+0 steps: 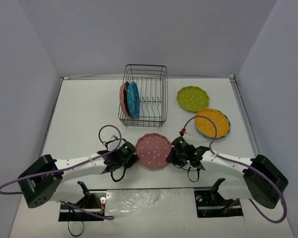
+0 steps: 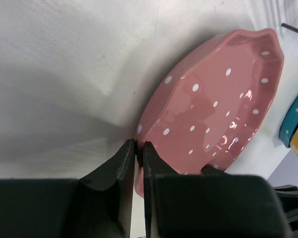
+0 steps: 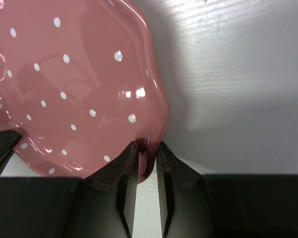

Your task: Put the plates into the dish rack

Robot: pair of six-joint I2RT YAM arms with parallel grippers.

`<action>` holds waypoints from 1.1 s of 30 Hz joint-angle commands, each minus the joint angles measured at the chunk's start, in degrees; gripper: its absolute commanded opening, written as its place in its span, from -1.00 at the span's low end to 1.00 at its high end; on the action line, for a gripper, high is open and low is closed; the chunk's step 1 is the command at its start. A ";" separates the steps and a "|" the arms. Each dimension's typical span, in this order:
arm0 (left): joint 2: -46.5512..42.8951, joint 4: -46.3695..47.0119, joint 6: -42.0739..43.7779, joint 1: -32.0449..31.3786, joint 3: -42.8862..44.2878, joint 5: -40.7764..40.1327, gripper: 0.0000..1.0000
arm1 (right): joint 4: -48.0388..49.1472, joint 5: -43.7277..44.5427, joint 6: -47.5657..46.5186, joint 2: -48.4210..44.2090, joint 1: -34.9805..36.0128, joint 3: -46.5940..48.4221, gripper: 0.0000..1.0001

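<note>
Pink plate [image 1: 154, 150] is what we are handling: we are holding it between both arms over the near middle of the worktop [image 1: 89, 114], just in front of the dish rack [image 1: 165, 99].

The left gripper [image 1: 131, 154] is pinching the plate's left rim. In the left wrist view its fingers [image 2: 123, 168] are drawn almost together, with the rim's edge entering the thin slot between them. The right gripper [image 1: 173, 151] is clamping the opposite rim, and in the right wrist view the scalloped edge is sitting between its fingers [image 3: 128, 173]. The plate is lying close to flat, a little tilted, dotted face up, so the line between our two grips is running left to right.

The rack is lying straight beyond the plate, slightly to the left. Another pink plate [image 1: 123, 99] and a blue plate [image 1: 133, 99] are standing on edge at the rack's left end, edges towards us, and the slots to their right are showing bare prongs. We are judging that the coming move turns on this: the plate must be tipped from flat onto its edge, face towards the blue plate, and carried forward into the next free slot. The left arm is looking slightly nearer the rack.

The lime green plate [image 1: 192, 98] and the orange plate [image 1: 212, 122] are waiting on the right, the green one close beside the rack.
</note>
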 commanded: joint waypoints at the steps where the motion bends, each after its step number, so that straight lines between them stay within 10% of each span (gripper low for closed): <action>1: -3.29 8.44 -2.52 -1.53 1.19 -0.26 -1.00 | 1.13 2.68 -0.73 0.44 0.34 3.08 -0.89; 7: -4.21 6.58 -1.08 -1.77 0.84 -0.39 -0.98 | -0.31 1.33 0.18 -1.70 0.25 4.60 -1.00; 13: -6.20 8.55 -1.61 -1.77 -2.63 -0.12 0.41 | -2.47 -2.21 2.68 -3.61 0.00 8.79 -1.00; 17: -9.12 8.63 -2.29 -1.77 -4.73 -0.21 0.93 | -4.77 -3.52 4.77 -3.35 -0.12 11.36 -1.00; 33: -8.12 12.65 -3.72 -1.77 -7.07 0.23 0.94 | -5.10 -10.04 9.06 -0.17 -2.58 15.70 -1.00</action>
